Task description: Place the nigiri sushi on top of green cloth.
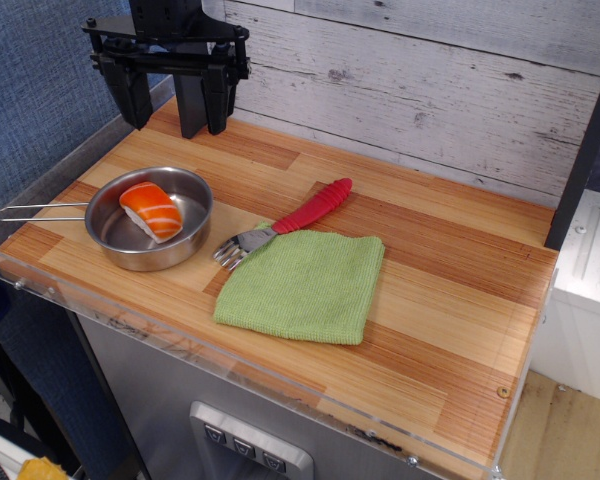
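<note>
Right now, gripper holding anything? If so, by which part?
Nothing held. The gripper hangs open and empty above the back left of the table; the nigiri sushi lies in the steel pan, untouched.

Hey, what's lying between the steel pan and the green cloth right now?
The red-handled fork: its tines sit in the gap between the steel pan and the green cloth, handle angling away. Shown in the single camera view.
</note>
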Controlling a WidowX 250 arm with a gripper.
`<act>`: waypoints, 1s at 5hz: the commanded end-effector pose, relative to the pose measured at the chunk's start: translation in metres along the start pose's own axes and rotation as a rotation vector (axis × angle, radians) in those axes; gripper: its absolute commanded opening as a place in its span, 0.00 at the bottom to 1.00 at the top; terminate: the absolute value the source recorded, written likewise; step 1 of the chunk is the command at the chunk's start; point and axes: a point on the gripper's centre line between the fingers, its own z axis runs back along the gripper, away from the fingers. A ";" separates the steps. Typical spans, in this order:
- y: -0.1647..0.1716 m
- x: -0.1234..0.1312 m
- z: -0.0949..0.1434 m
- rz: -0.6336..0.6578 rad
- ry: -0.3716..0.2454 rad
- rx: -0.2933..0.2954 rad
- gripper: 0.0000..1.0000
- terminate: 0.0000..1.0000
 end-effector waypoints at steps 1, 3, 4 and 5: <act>0.000 0.000 0.000 0.000 0.000 0.000 1.00 0.00; 0.023 0.011 0.004 0.351 0.074 -0.086 1.00 0.00; 0.044 0.015 0.003 0.483 0.083 -0.095 1.00 0.00; 0.058 0.008 -0.007 0.643 0.085 -0.144 1.00 0.00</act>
